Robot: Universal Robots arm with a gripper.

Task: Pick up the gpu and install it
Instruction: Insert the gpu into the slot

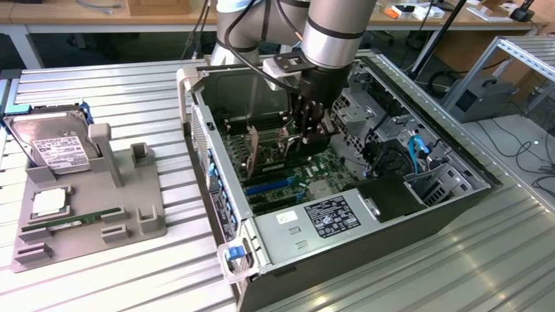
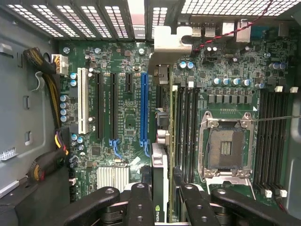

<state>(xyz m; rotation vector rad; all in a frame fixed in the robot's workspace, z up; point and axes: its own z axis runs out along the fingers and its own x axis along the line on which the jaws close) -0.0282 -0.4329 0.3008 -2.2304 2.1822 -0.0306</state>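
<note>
Gpu [image 2: 160, 186] gripped edge-on by the end effector [image 2: 164, 200], fingers [image 2: 141, 202] closed against both faces of the card. Card stands upright inside the open computer case [image 1: 234, 94] at mid-desk [image 1: 130, 273], over the motherboard [image 2: 122, 61] and just beside the long blue slot [image 2: 144, 108]. Silver bracket [image 2: 171, 42] sits near the case's vented wall. Seated or not: cannot tell.

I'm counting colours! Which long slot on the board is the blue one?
The blue slot, right beside the gpu held in the hand. The black slots and the white slot lie farther from it.
</note>
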